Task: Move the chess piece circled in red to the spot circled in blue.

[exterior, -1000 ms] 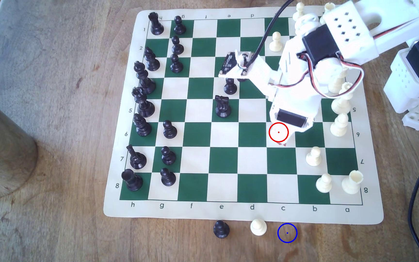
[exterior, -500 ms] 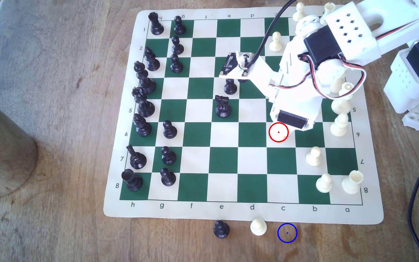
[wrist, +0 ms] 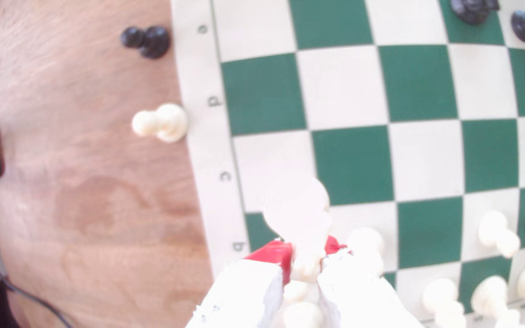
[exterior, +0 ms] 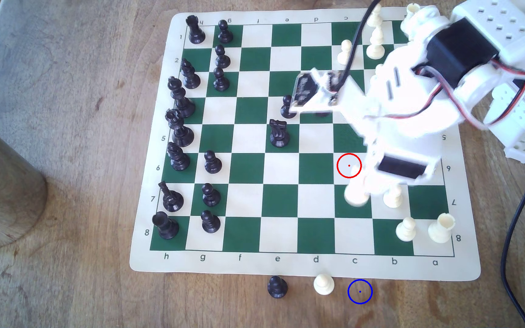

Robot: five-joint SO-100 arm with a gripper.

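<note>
White knight: clamped between red-padded gripper tips, lifted above chess mat, just past the red ring; blue ring off the mat's c-file edge, beside white pawn

The chess mat carries printed file letters h, g, f, e, d, c, b, a on its near border and rank numbers 1, 2, 5, 6, 7, 8 down its left margin in the exterior view

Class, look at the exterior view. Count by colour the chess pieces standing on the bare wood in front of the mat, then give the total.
Black plastic pawn on the wooden table: 1
Cream-white plastic pawn: 1
Total: 2
</note>
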